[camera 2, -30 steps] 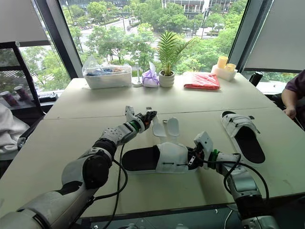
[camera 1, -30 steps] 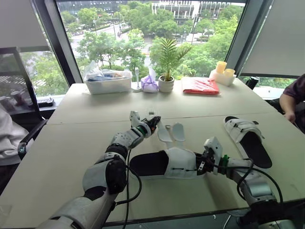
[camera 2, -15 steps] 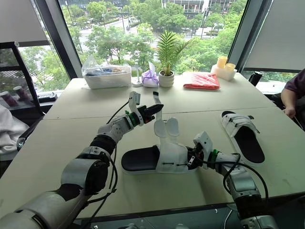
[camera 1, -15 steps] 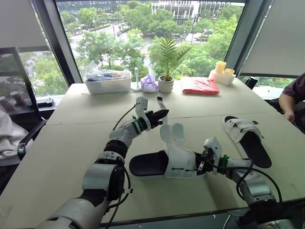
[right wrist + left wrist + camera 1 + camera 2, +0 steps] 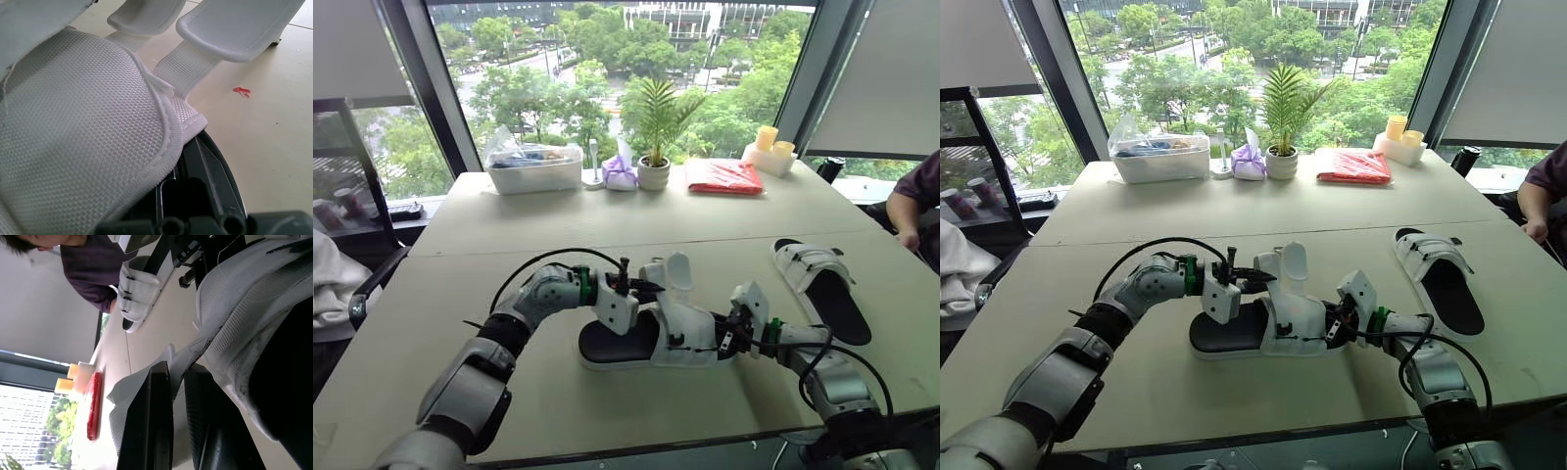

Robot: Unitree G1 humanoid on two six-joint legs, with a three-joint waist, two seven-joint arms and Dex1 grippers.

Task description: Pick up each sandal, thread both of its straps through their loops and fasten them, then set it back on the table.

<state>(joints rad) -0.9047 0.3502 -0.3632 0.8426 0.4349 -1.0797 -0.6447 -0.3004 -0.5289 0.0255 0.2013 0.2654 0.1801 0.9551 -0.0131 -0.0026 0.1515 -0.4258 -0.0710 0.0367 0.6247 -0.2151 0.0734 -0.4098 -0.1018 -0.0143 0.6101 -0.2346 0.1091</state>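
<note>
A white sandal with a black sole [image 5: 656,333] lies on its sole near the middle of a pale table [image 5: 460,294]. It is flanked by two robot arms. The left gripper [image 5: 641,286] is set against the upper. It is nearly pressed together and seems to be pinching the nearer strap [image 5: 652,270] well away from its tip. The second strap [image 5: 678,268] stands free just beside the first, curling upward. The right gripper [image 5: 732,331] is touching the sandal's other end. Whether it is clamped there cannot be told.

The step in hand is judged to be folding the pinched strap back over the upper. The loop itself cannot be made out. The strap is best kept flat and untwisted. The pinch should be held so that the soft webbing is not buckled. The sandal should be steadied from the right so that it is not dragged across the table.

A second sandal [image 5: 822,284] lies well apart on the right side of the table.
</note>
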